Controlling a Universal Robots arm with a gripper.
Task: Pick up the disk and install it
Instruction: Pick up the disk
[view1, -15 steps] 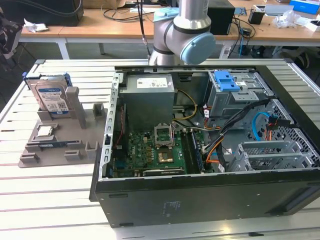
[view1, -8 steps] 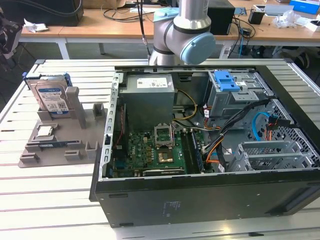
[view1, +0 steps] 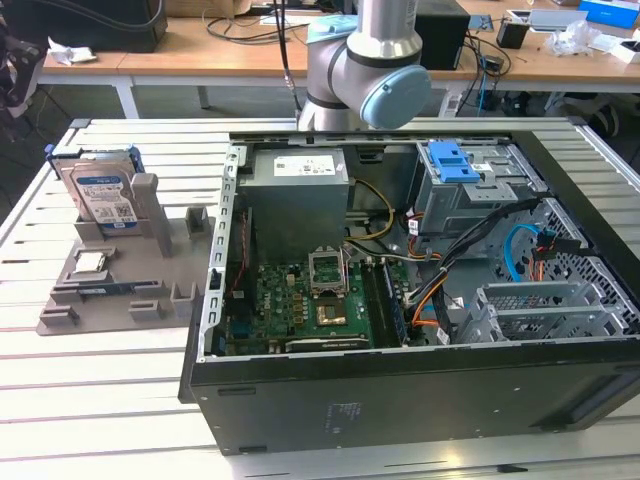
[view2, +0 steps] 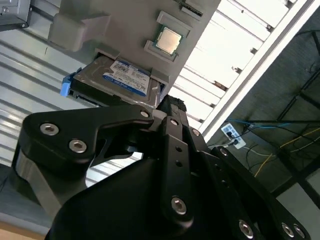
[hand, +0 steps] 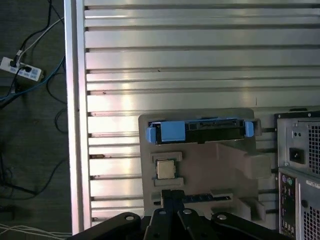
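Spanning the exterior view, a slatted metal table (view1: 100, 400) carries an open computer case (view1: 400, 400), with the robot arm (view1: 375, 70) rising behind it. Beside the case, on the exterior view's left, a grey holder (view1: 60, 300) keeps the disk (view1: 100, 195) standing on edge, with a processor chip (view1: 90, 263) lying near it. The gripper (hand: 172, 194), over the holder in both wrist views, has its fingers closed together and holds nothing.
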